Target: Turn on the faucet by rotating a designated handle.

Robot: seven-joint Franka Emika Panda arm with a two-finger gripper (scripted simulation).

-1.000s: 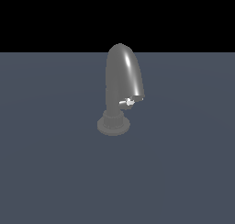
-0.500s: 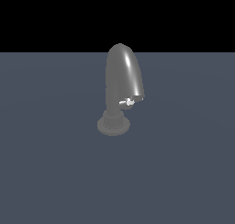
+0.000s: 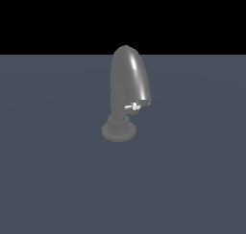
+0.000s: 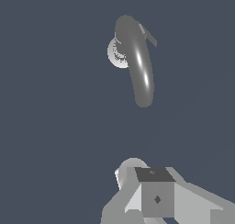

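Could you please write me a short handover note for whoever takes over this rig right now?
Gripper: only in the wrist view, well away from the tap and holding nothing; whether it is open or shut cannot be told.
Dark grey glossy arched faucet: upright on its ribbed round base on the grey floor.
Small pale silver handle with a white tip: juts from the upright column toward the exterior view's right, untouched.
Done: nothing visible yet.
Left: approach the handle, make contact, rotate it.

Dark grey, glossy faucet (image 3: 127, 79) with a white highlight streak; ribbed grey base (image 3: 118, 130). Pale silver handle (image 3: 134, 106), white-tipped. Slate-blue floor (image 3: 53, 170), black backdrop (image 3: 48, 17). Gripper (image 4: 153, 195) seemingly light grey and white, one dark face.
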